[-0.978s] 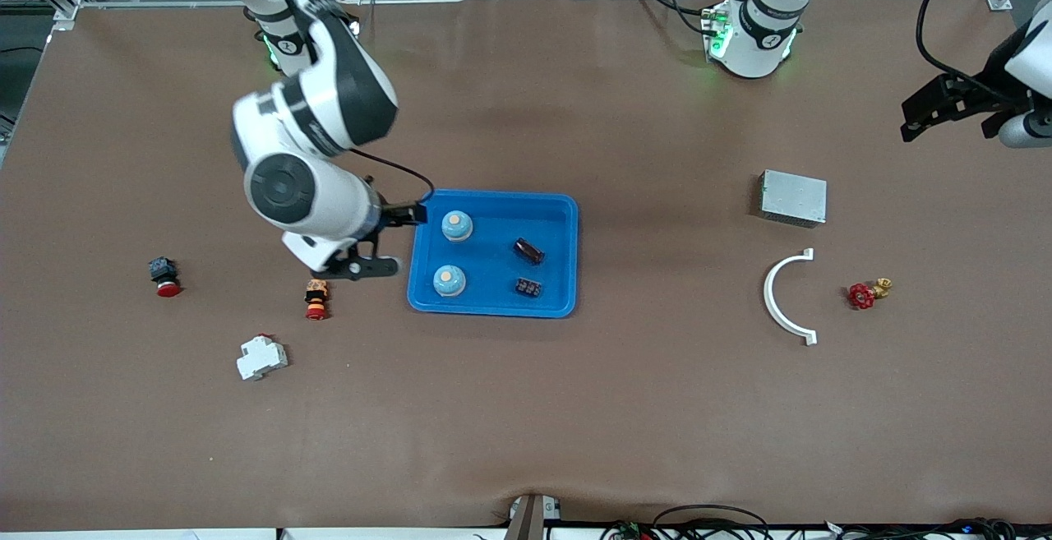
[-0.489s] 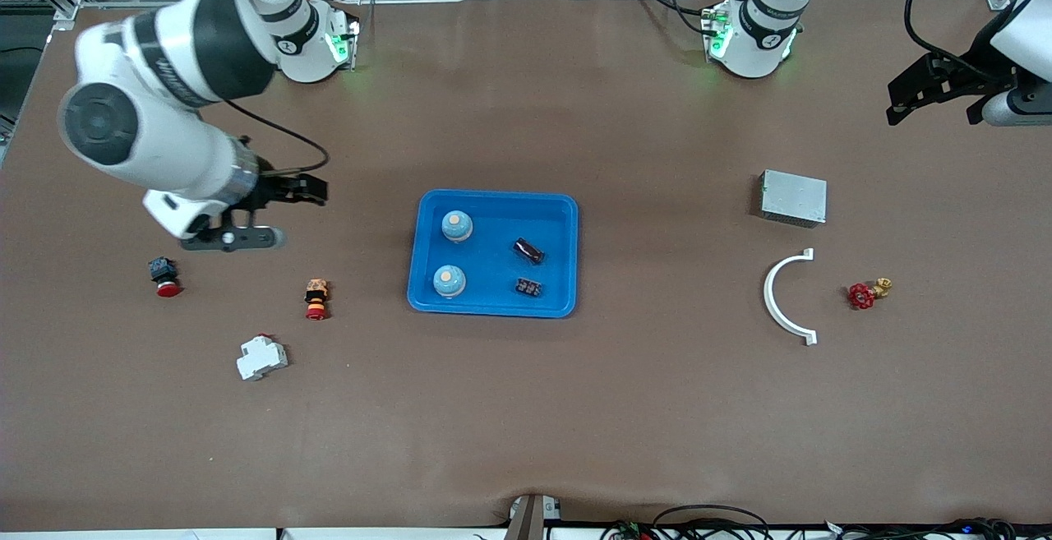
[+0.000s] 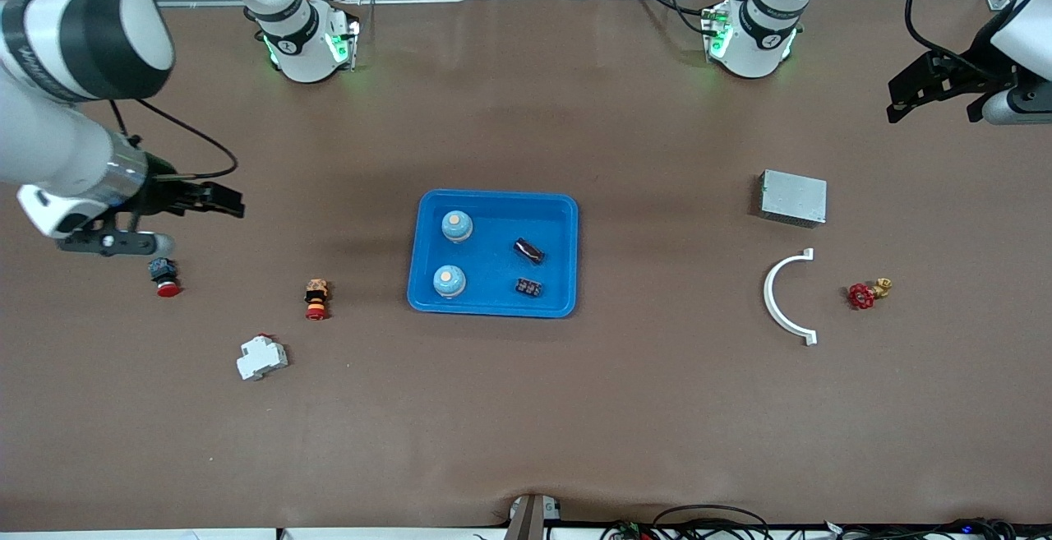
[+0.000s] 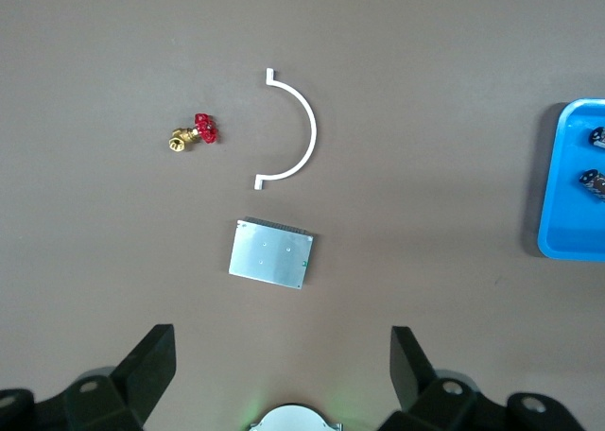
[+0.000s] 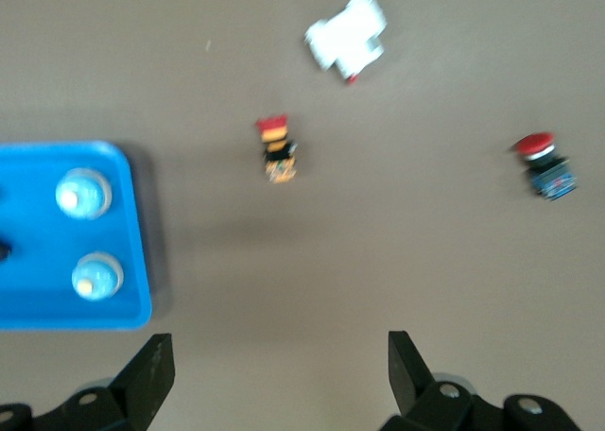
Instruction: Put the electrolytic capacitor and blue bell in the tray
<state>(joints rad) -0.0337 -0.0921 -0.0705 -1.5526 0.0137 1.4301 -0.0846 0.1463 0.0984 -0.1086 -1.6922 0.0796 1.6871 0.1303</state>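
Front cam high, facing robots; 2 wrist cams look down; all share tray [image 3: 567, 256].

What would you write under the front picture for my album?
Two blue bells and two capacitors lie in the blue tray; both arms wait, empty.

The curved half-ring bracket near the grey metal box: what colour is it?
White; the curved half-ring bracket shows best in the front view.

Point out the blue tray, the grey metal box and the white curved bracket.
blue tray [image 3: 567, 256]: front view, its rim.
grey metal box [image 3: 793, 197]: front view, its top face.
white curved bracket [image 3: 769, 293]: front view, middle of its arc.
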